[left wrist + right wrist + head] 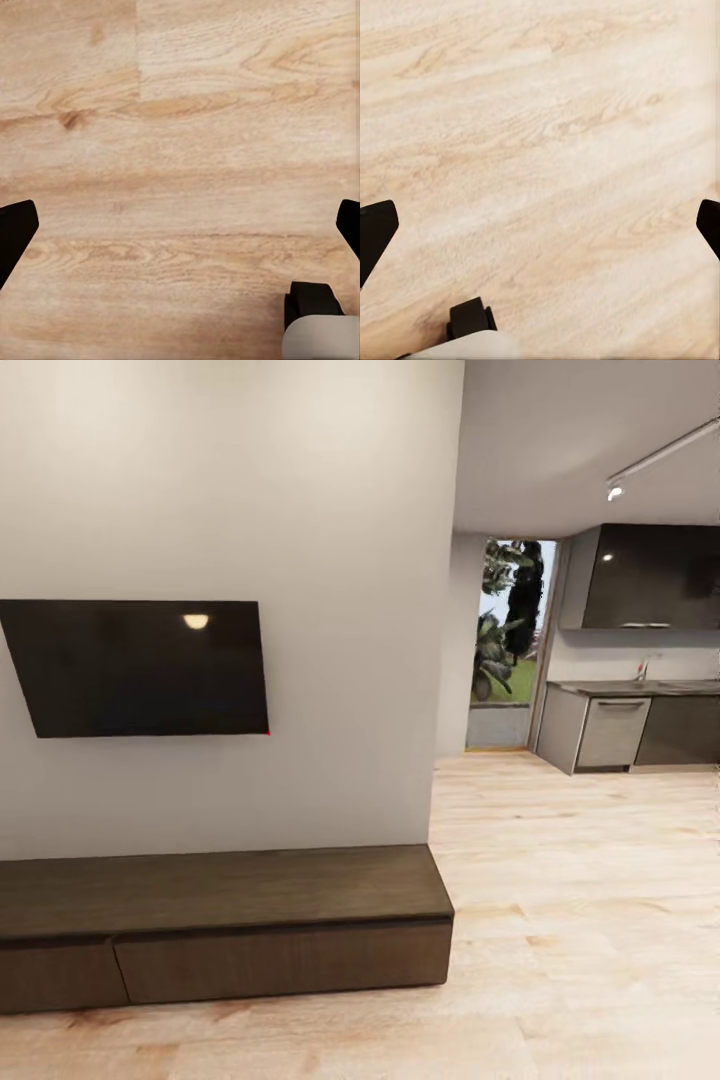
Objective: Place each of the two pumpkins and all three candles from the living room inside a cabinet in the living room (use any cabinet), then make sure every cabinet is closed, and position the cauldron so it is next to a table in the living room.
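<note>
Cabinet (280, 950) fronts shut, unlabelled.

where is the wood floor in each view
Head view: the wood floor runs along the bottom and right, beside the cabinet.
Left wrist view: it lies behind the spread fingers.
Right wrist view: likewise, paler.
Shared landmark: the plank grain.

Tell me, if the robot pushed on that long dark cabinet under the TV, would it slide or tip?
Probably neither. The cabinet is long, low and sits flat on the wooden floor against the wall, so tipping seems unlikely. It looks heavy and rigid. A push may only shift one of its flat handleless fronts.
</note>
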Controlling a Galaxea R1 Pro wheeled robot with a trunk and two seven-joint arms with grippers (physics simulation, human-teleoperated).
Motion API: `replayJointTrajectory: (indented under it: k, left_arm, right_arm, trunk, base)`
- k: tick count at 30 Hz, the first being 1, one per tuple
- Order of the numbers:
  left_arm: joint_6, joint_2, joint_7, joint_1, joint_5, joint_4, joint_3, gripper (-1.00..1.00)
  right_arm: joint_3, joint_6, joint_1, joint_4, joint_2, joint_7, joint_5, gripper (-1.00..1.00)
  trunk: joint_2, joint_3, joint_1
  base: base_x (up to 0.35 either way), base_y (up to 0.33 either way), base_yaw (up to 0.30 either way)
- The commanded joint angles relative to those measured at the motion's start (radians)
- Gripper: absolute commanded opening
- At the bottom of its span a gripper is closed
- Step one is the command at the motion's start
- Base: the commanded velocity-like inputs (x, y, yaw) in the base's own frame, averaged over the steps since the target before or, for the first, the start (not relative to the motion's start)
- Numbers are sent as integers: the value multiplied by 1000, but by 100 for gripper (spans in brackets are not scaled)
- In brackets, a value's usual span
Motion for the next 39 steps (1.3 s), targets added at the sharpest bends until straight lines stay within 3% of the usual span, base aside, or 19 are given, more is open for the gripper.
replayJointTrajectory:
  k: [1, 17, 28, 39]
  left_arm:
    - [-2, 0, 4, 0, 6, -1, -9, 100]
    - [-2, 0, 4, 16, 6, -1, -9, 100]
    - [-3, -1, 4, 30, 6, -1, -9, 100]
    - [-3, -5, 4, 31, 5, -1, -9, 100]
  right_arm:
    - [7, -4, -1, 0, 0, -3, -11, 100]
    - [8, 1, -1, 22, 1, -3, -10, 100]
    - [10, 7, -1, 27, 4, -3, -10, 100]
    - [10, 8, -1, 27, 5, -1, -10, 100]
  trunk:
    - [6, 0, -4]
    - [118, 24, -65]
    - [195, 41, -107]
    - [272, 57, -150]
  base:
    - [-2, 0, -90]
    - [-10, 0, -89]
    - [-239, 0, -53]
    - [-43, 0, -2]
